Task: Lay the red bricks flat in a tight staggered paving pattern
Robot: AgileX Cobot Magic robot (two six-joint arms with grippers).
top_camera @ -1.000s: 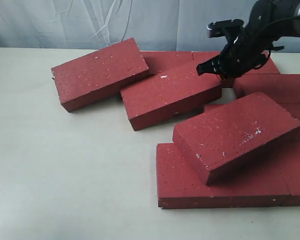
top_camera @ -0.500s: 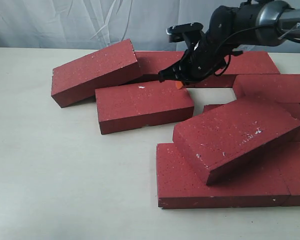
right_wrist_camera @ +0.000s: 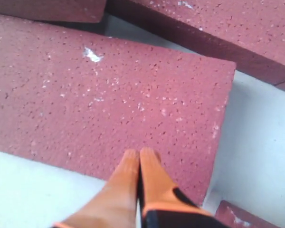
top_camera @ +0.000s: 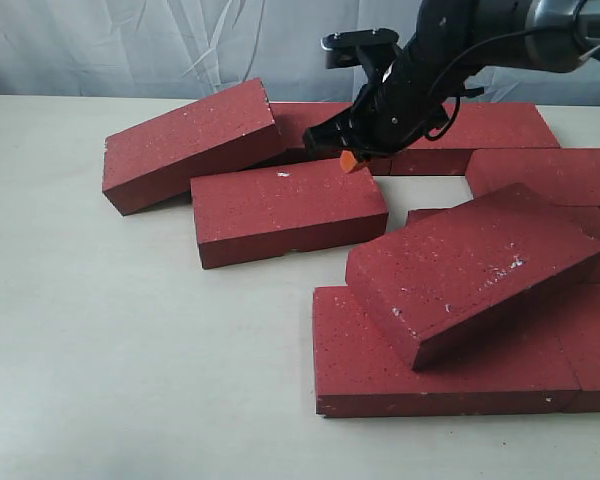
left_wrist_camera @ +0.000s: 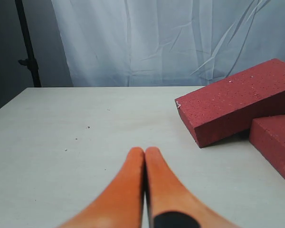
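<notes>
Cream bench [top_camera: 130,350], backed by a white draped curtain [top_camera: 130,45]. A dark stand pole [left_wrist_camera: 26,47] shows beside the curtain in the left wrist view. The red bricks [top_camera: 560,175] lie in a loose, unaligned group across the centre and right of the exterior view.

Centre brick [top_camera: 288,210]: flat on the bench, slightly skewed, with a strip of bare bench between it and the front group.

Left brick [top_camera: 185,145]: tilted, with its right end raised and resting on a rear brick [top_camera: 310,120]. Its near edge runs just beside the centre brick's far left corner.

Front brick [top_camera: 380,375]: flat at the front right, with another flat brick butted against its right end. A tilted brick [top_camera: 475,270] lies on top of it, low end toward the front and high end toward the right.

More bricks lie flat along the far side, behind the right arm.

Right fingers [right_wrist_camera: 145,164]: orange, pressed together, holding nothing. The tips sit over the centre brick's top face, at its far edge near the right corner. They hover just above the brick, not touching it.

Left fingers [left_wrist_camera: 152,166]: orange, closed against each other, empty. They sit high over bare bench, well apart from the left brick ahead of them.
</notes>
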